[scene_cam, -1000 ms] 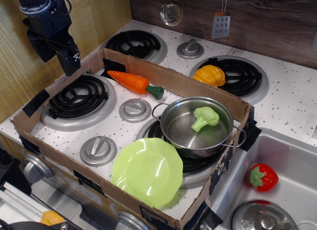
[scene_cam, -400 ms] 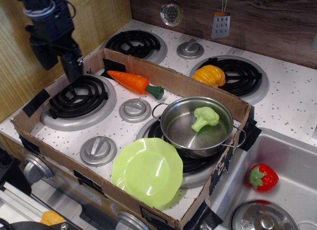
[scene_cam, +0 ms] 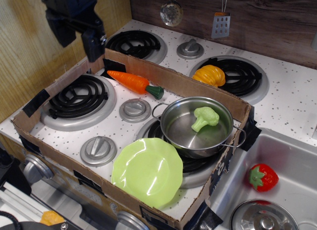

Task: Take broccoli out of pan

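Note:
The light-green broccoli (scene_cam: 204,117) lies inside the round steel pan (scene_cam: 173,132), which stands on the front right burner inside a cardboard frame. My black gripper (scene_cam: 78,42) hangs high at the back left, above the frame's far left corner and well away from the pan. Its two fingers (scene_cam: 93,46) point down with a gap between them and hold nothing.
An orange carrot (scene_cam: 130,81) lies by the frame's back wall (scene_cam: 188,84). A lime-green plate (scene_cam: 146,170) leans in front of the pan. A yellow squash (scene_cam: 209,75) sits on the back right burner. A strawberry (scene_cam: 262,177) and a steel lid (scene_cam: 262,217) lie in the sink.
My gripper has moved to the right and toward the back, from over the left wall to above the frame's back left corner. Nothing else has moved.

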Controlling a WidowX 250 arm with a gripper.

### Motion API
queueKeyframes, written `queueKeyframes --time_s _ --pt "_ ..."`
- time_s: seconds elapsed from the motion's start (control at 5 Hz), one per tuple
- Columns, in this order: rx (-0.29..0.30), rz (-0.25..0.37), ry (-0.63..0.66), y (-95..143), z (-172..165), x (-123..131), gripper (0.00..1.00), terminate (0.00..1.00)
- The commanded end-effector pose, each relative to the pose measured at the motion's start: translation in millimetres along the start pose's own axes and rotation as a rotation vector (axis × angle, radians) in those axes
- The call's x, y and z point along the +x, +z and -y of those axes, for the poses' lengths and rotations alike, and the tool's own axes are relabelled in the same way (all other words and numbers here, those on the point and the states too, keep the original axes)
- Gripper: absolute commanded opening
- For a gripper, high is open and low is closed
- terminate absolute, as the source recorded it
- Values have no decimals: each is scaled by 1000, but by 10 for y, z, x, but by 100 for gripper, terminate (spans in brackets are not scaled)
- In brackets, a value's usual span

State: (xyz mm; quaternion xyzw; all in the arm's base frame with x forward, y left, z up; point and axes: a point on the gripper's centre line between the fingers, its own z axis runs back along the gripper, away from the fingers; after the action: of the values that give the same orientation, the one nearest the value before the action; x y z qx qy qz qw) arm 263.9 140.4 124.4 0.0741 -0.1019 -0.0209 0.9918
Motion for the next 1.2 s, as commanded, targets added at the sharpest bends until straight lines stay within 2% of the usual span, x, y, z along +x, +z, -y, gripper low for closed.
queueKeyframes --time_s 0.0,0.2,0.6,0.8,1.0 --pt "21 40 -28 350 675 102 100 0" --pt "2 -4 -56 385 939 96 100 0" --pt "0 26 -200 312 1313 78 100 0" --pt "8 62 -265 183 1432 34 100 0" --pt "1 71 -283 55 1501 85 100 0"
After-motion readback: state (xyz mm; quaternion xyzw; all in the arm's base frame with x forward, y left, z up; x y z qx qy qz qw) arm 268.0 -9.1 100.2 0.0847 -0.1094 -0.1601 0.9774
